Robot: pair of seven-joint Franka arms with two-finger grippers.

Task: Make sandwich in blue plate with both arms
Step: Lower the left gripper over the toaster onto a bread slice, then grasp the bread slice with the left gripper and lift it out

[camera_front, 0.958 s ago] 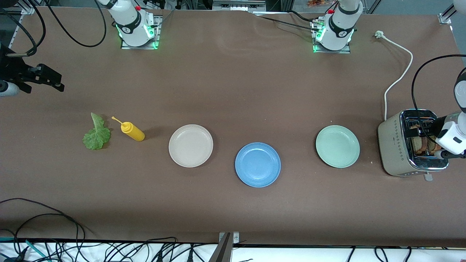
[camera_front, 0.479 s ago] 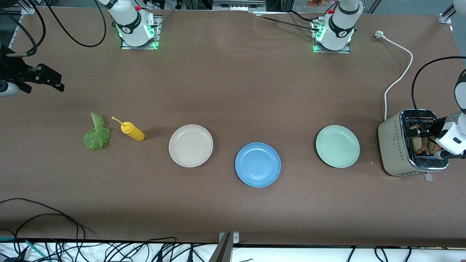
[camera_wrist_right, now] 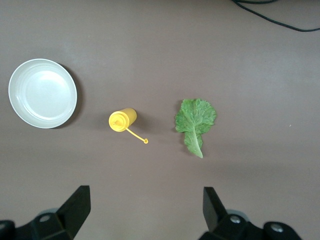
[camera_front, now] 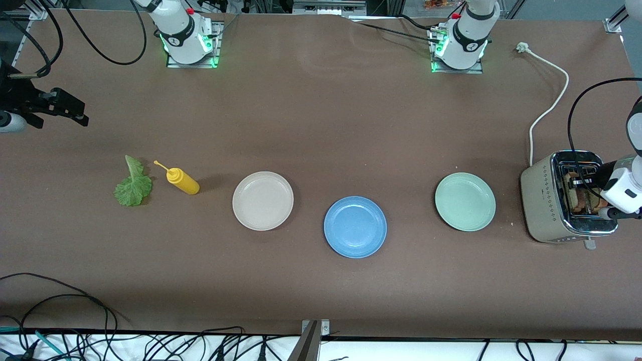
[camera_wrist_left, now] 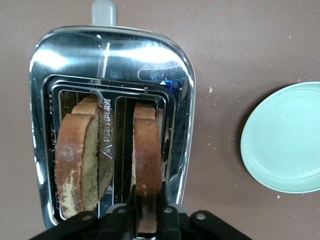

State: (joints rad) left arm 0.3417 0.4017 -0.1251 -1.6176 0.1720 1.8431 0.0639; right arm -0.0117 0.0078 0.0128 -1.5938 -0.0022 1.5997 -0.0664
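Observation:
Two brown bread slices stand in the toaster's slots. My left gripper reaches down over the toaster and is shut on the crust of one slice. The other slice leans in the neighbouring slot. The blue plate lies bare near the table's middle, nearest the front camera of the three plates. A green lettuce leaf lies flat toward the right arm's end. My right gripper hangs open and holds nothing, above the table near the lettuce leaf.
A mint-green plate lies between the toaster and the blue plate. A beige-white plate and a yellow squeeze bottle on its side lie between the blue plate and the lettuce. The toaster's white cord trails toward the left arm's base.
My left gripper's fingers have closed from wide open onto the bread slice in the toaster. The right arm has not moved.

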